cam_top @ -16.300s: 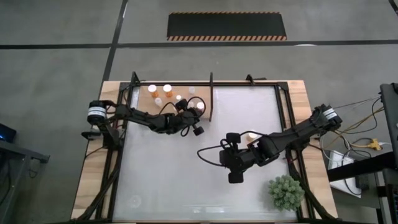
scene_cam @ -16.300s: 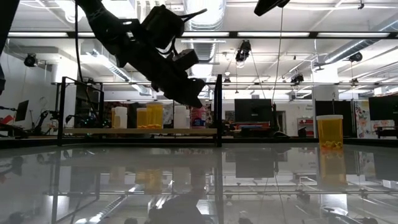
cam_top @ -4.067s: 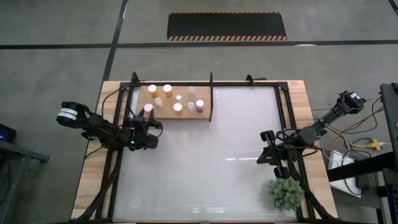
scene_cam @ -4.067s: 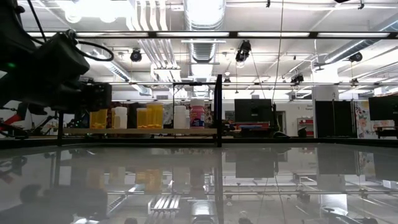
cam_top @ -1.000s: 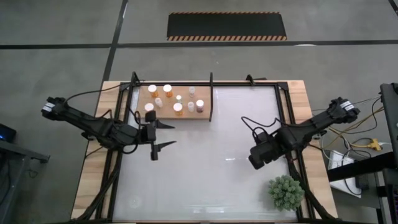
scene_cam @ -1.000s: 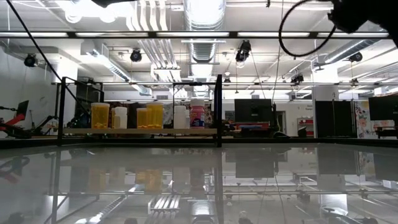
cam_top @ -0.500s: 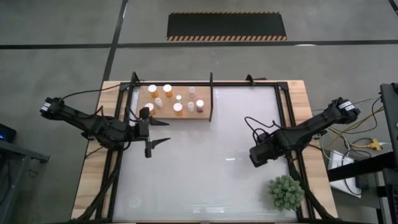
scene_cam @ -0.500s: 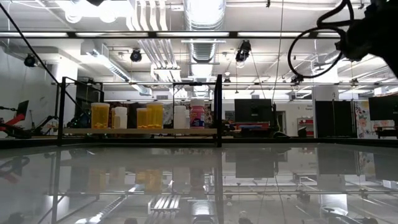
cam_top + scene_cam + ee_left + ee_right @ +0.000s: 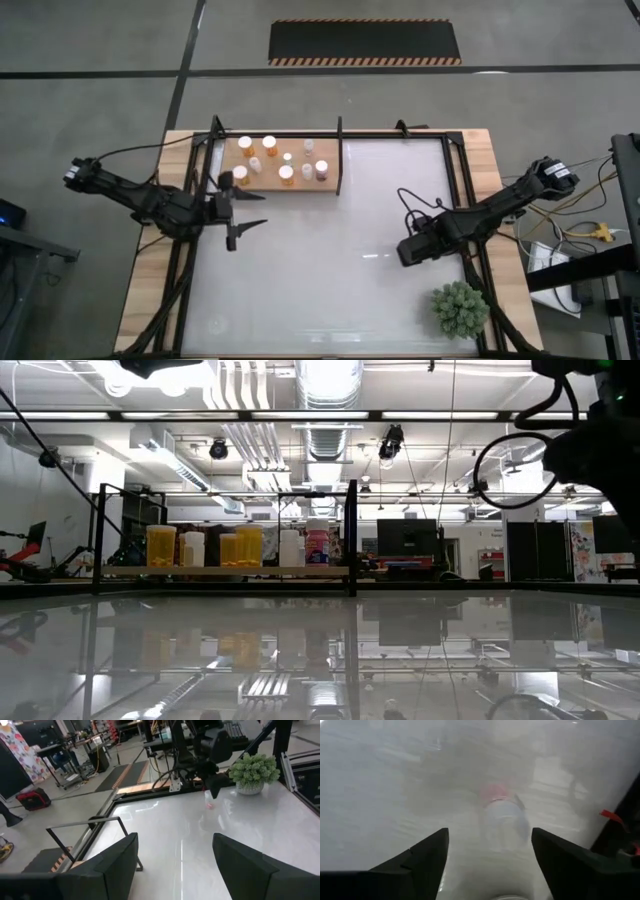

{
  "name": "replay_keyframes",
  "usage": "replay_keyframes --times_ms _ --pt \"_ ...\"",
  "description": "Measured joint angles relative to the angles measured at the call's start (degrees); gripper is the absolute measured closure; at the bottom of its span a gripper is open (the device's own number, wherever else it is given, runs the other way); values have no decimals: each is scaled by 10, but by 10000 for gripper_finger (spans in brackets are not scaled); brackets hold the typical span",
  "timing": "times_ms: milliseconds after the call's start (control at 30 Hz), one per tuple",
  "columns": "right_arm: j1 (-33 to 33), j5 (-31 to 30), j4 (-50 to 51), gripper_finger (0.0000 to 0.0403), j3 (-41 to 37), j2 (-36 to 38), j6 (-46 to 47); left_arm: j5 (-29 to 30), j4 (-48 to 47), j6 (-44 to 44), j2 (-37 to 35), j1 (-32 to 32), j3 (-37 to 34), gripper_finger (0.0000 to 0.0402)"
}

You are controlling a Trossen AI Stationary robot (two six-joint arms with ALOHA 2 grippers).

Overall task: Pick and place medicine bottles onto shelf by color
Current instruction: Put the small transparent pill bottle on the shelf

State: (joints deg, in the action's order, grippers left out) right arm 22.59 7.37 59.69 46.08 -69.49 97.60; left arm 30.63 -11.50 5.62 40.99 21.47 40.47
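Note:
Several medicine bottles (image 9: 286, 173) with white caps stand on the wooden shelf (image 9: 330, 150) at the table's far left; the low view shows them in a row (image 9: 240, 547). One more small bottle (image 9: 502, 815), pinkish and whitish and blurred, rests on the white table under my right gripper (image 9: 402, 252). That gripper is open, with a finger on either side of the bottle and apart from it. The left wrist view shows this bottle (image 9: 208, 803) below the right gripper (image 9: 212, 755). My left gripper (image 9: 262, 210) hangs open and holds nothing, just near of the shelf.
A spiky green potted plant (image 9: 460, 308) stands at the near right corner, close to my right arm. The black frame (image 9: 340, 160) borders the shelf and table. The middle of the glossy white tabletop (image 9: 320, 270) is bare.
My right gripper has come down toward the table and turned to point nearly straight down, ending over the small bottle. My left gripper has drawn back a little toward the table's left and near side, opening.

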Motion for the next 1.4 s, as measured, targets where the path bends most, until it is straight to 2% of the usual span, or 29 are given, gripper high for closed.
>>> replay_keyframes --times_ms 600,700,933,1200,1400 --pt "0 -24 -31 232 -4 0 55 0 0 24 -82 0 -61 162" --pt "0 -45 -34 238 -4 0 54 0 0 28 -98 0 -74 162" --pt "0 -48 -35 244 -6 0 61 0 -1 38 -133 0 -90 162" --pt "0 -46 -34 281 -6 0 64 0 -1 38 -164 0 -90 162" --pt "0 -46 -34 275 -4 0 53 0 3 38 -168 0 -90 162"
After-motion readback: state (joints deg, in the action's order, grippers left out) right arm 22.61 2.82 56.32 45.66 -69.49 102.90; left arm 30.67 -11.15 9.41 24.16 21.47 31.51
